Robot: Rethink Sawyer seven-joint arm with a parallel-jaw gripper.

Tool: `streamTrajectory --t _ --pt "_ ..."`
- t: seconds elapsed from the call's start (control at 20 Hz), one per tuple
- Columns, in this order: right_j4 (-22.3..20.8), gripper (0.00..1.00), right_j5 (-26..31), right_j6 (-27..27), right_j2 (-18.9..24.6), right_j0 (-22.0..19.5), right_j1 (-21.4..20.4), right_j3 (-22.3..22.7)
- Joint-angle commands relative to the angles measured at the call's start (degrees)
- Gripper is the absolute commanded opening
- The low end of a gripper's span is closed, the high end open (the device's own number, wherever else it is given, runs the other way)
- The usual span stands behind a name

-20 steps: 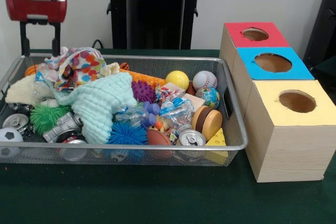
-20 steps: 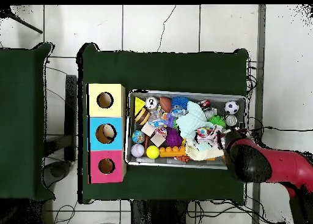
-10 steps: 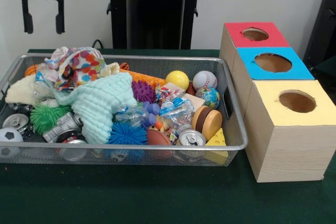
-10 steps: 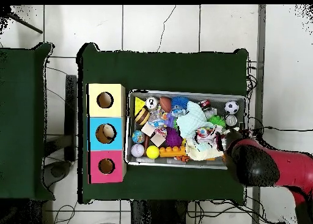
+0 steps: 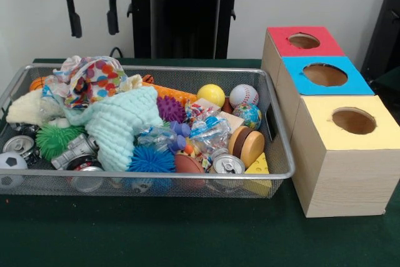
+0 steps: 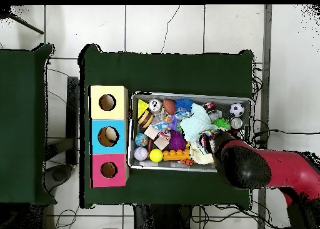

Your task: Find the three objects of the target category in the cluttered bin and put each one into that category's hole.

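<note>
The wire mesh bin [image 5: 156,175] sits on the green table, full of clutter; it also shows in the overhead view [image 6: 190,94]. My gripper [image 5: 94,28] hangs open and empty high above the bin's far left part, over a dotted cloth [image 5: 94,78]. In the overhead view the red arm [image 6: 250,167] covers the bin's lower right corner. No yellow duck shows; it is hidden or under the cloths. The yellow ball [image 5: 211,95] lies near the far rim. The red-topped box's hole [image 5: 304,40] is at the far right, also seen from overhead [image 6: 109,170].
A blue-topped box [image 5: 325,74] and a yellow-topped box [image 5: 353,120] stand in a row with the red one. A mint cloth [image 5: 119,123], spiky balls, a baseball [image 5: 244,95], cans [image 5: 228,164] and a soccer ball [image 5: 11,166] fill the bin.
My gripper has risen from the bin's far left corner and moved right in the front view, staying open and empty. Nothing in the bin has moved.
</note>
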Motion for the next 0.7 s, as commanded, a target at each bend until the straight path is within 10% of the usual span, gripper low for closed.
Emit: streamTrajectory --t 0.05,0.7 --pt "1.9 1.0 2.4 -0.9 3.1 1.7 -0.3 4.4" --pt "1.3 1.0 1.3 -0.6 1.8 2.9 -0.3 4.5"
